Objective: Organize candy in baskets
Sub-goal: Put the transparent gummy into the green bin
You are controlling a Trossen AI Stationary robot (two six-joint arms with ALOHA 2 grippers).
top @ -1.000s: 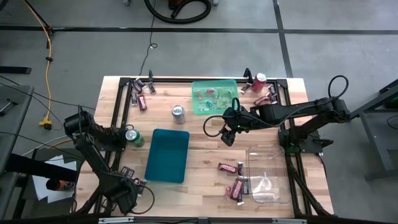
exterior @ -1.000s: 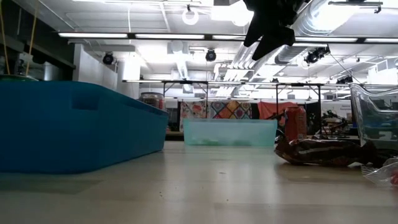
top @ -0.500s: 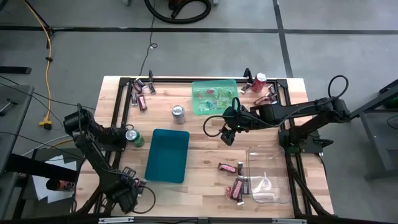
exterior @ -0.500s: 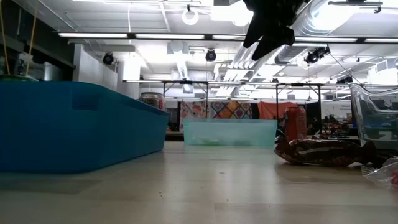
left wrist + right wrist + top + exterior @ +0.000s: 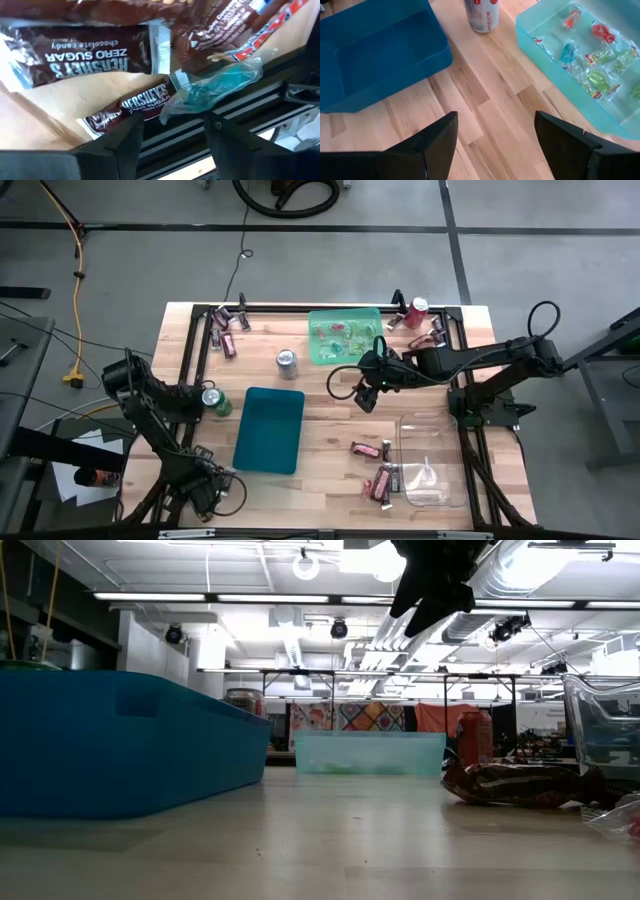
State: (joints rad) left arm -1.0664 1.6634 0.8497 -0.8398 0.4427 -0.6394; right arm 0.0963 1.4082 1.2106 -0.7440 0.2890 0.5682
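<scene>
Both arms hung over scattered sweets and bins.

From above, the right gripper (image 5: 366, 402) hovered open and empty just beside the pale green bin (image 5: 345, 335). Its wrist view showed crinkly sweets (image 5: 594, 78) inside. The left gripper (image 5: 172, 127), fingers apart, hung just over glossy brown chocolate bars (image 5: 132, 105).

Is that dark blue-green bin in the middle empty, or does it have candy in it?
Empty. The teal bin shows only its bare floor in the high and right wrist views.
</scene>
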